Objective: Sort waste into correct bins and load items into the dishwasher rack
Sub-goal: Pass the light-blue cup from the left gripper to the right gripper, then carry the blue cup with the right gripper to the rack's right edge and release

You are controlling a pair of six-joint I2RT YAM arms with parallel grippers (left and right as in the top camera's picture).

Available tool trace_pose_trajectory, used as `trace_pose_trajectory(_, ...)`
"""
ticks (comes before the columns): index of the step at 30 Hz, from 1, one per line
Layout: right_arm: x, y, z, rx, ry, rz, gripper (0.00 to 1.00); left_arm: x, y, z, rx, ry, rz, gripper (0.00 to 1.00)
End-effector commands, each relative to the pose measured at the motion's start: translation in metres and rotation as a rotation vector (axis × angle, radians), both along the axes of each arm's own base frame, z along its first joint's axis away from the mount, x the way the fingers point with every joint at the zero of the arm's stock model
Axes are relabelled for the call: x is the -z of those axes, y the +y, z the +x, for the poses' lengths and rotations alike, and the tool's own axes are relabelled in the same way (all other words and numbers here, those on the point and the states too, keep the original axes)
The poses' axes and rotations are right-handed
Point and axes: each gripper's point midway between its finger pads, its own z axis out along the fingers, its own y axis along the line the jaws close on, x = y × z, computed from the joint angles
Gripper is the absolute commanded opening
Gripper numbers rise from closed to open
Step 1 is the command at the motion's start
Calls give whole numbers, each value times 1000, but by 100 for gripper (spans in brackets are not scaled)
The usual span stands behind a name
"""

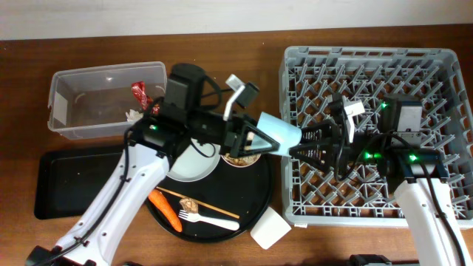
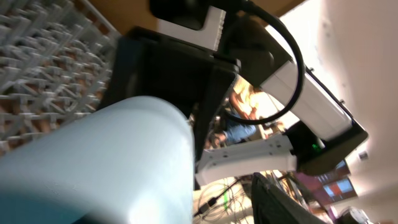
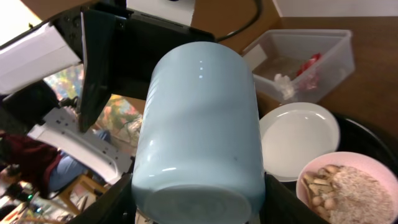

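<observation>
1. The left gripper [image 1: 260, 138] is letting go of the open end of the blue cup [image 1: 282, 135], which lies on its side in the air.
2. The right gripper [image 1: 303, 142] meets the same cup from the opposite end. In the right wrist view its fingers [image 3: 283, 202] lie along either side of the cup's base and seem to touch it. I cannot tell whether they press on it or only flank it.
3. The cup hangs between the two arms, above the right edge of the round black tray [image 1: 255, 193] and just beside the left wall of the dishwasher rack [image 1: 355, 53].
4. Under the left arm, on the round tray, sits the white plate [image 1: 194, 164]. Just beside it is the bowl [image 1: 240, 157], with beige crumbs [image 3: 348, 186] in it.
5. Nearer the tray's front edge lie the orange carrot [image 1: 165, 210], the chopsticks [image 1: 211, 207], a small brown scrap [image 1: 189, 202] and the white fork [image 1: 207, 219].
6. The pale cup [image 1: 270, 229] is on the table [image 1: 244, 44], touching or almost touching the tray's rim, near the rack's front left corner.
7. Far left, the clear tub [image 1: 74, 103] holds the red wrapper [image 1: 140, 92] and the white tissue [image 1: 134, 114].
8. The shallow black tray [image 1: 74, 181] lies in front of the tub.
</observation>
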Motion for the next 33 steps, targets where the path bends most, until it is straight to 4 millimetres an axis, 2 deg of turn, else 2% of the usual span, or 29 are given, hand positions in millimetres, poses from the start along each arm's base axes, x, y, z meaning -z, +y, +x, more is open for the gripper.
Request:
trace_pose_trajectory(1, 7, -5, 17, 98, 38, -76, 32, 5, 16, 20, -82, -56, 23, 56)
trace_pose_trajectory(3, 15, -10, 25, 156, 52, -124, 32, 18, 28, 30, -145, -58, 76, 56)
trace_pose_trajectory(7, 31, -29, 42, 291, 93, -232, 32, 65, 55, 51, -309, -58, 312, 58)
trace_pose_trajectory(10, 42, -54, 50, 420, 153, -334, 31, 107, 86, 61, -439, -30, 570, 58)
trace_pose_trajectory(12, 46, -77, 54, 520, 194, -423, 31, 125, 104, 63, -496, -19, 704, 58)
trace_pose_trajectory(14, 46, -109, 54, 649, 248, -529, 31, 136, 119, 63, -535, -16, 799, 58)
trace_pose_trajectory(18, 41, -178, 39, 908, 360, -740, 32, 148, 137, 63, -575, -13, 910, 59)
trace_pose_trajectory(20, 38, -211, 31, 1059, 441, -781, 32, 152, 145, 63, -594, -13, 959, 62)
trace_pose_trajectory(24, 41, -272, 11, 1318, 569, -836, 31, 157, 155, 60, -608, -8, 1021, 62)
trace_pose_trajectory(28, 55, -314, -8, 1481, 712, -883, 31, 158, 156, 57, -602, 1, 1027, 62)
trace_pose_trajectory(29, 63, -329, -17, 1547, 788, -901, 31, 159, 156, 57, -602, 2, 1028, 62)
trace_pose_trajectory(33, 95, -358, -33, 1617, 1001, -917, 32, 159, 156, 57, -601, 2, 1028, 62)
